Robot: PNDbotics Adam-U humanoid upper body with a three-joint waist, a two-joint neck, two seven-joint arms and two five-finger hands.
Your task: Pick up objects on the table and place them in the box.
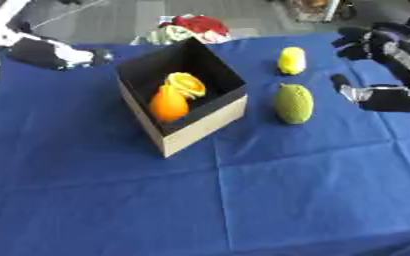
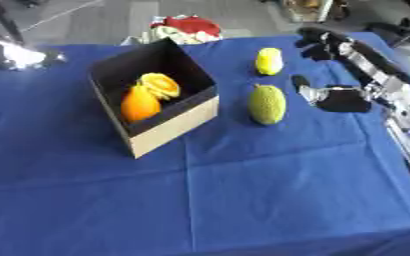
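Note:
A cardboard box (image 1: 200,125) with a black inside stands left of the table's middle. In it lie an orange fruit (image 1: 167,104) and a yellow piece (image 1: 187,84). To the right of the box, a green bumpy oval fruit (image 1: 293,103) rests on the blue cloth. A small yellow fruit (image 1: 291,60) sits farther back. My right hand (image 2: 335,98) is well above the cloth just right of the green fruit, apart from it, fingers stretched toward it and holding nothing. My left hand (image 1: 49,53) is at the far left edge, blurred.
The blue cloth (image 1: 243,200) covers the whole table, with wide bare room in front. A dark shape (image 1: 359,41) lies beside my right arm at the far right. Red and white items (image 1: 191,27) sit beyond the far edge.

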